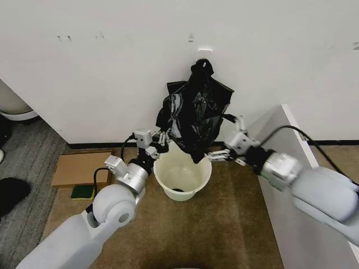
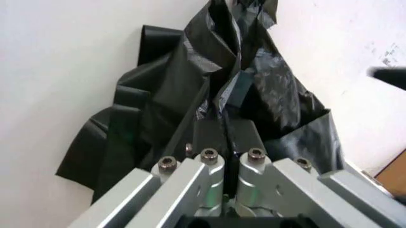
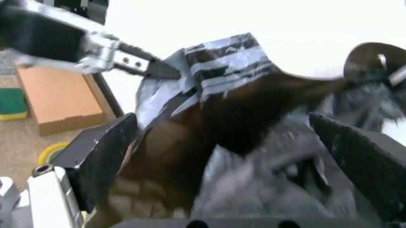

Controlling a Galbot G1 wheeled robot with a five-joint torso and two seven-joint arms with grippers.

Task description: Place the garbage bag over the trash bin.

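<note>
Head view: the garbage bag [image 1: 195, 115] hangs bunched against the wall, its lower tip dipping just over the trash bin [image 1: 182, 176] on the carpet. Left pincer [image 1: 163, 139] has its jaws together, clamped on the bag's left edge; right pincer [image 1: 217, 153] sits by the lower right folds with jaws apart. The film looks light, limp and slippery, so gripping the mouth's hem seems wisest

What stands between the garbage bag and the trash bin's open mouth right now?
Nothing visible. The garbage bag hangs from a wall hook, its lower tip dipping over the trash bin rim. The left tool is shut on its edge; the right tool is open around it.
</note>
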